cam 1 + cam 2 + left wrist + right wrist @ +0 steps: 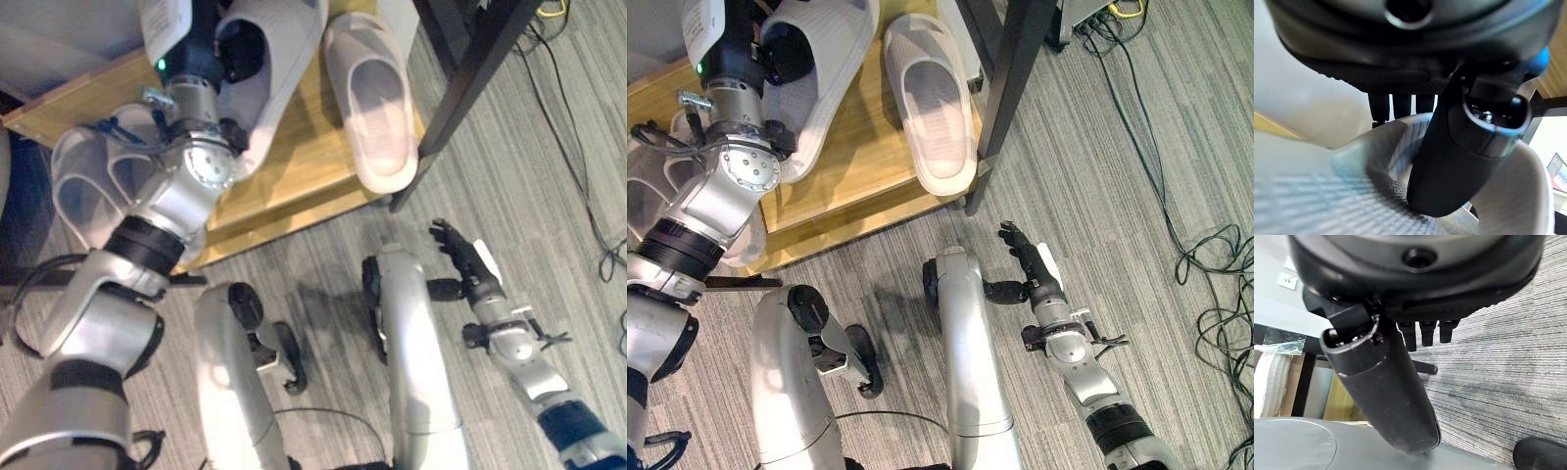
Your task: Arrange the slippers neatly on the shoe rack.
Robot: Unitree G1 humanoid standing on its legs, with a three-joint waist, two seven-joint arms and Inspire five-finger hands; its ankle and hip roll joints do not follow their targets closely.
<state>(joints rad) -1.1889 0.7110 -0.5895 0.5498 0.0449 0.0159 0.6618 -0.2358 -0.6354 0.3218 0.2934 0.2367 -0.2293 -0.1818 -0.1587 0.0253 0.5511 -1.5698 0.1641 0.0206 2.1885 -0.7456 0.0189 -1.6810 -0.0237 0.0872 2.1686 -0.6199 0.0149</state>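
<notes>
Looks like an office or lab room dressed up as a bit of home entryway. The floor is showing that grey striped commercial carpet [1176, 127] you get in offices, and loose black cables [1205, 245] are trailing all over it, with a yellow cable [1129, 8] bunching up at the far edge. A dark metal leg [1004, 93] of some table or frame is standing on the carpet. The homey part is a low light-wood shoe rack [872, 162] with pale slippers [933, 108] lying on it, sitting right next to that leg.
</notes>
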